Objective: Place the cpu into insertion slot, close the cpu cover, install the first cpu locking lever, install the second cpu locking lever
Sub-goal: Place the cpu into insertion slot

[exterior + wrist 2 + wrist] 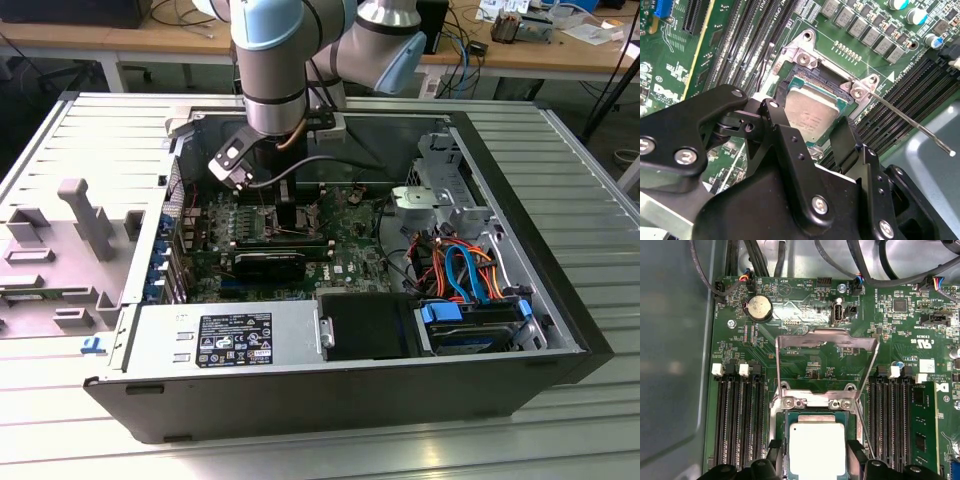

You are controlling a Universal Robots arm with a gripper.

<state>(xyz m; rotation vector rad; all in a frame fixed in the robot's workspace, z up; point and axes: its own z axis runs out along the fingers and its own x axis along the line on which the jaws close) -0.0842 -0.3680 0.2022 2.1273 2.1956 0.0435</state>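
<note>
The cpu is a flat square chip with a silver top, lying level in the insertion slot; it also appears in the second wrist view. My gripper straddles it, one black finger beside each of two opposite edges, part open. The cpu cover, a thin silver frame, stands raised beyond the socket's hinge plate. A thin locking lever sticks out free beside the socket. In the exterior view my gripper reaches down into the open computer case.
Long black memory slots flank the socket, with one green memory stick fitted. A coin battery and cable plugs sit beyond the cover. A black expansion card, the power supply and a cabled drive cage crowd the case.
</note>
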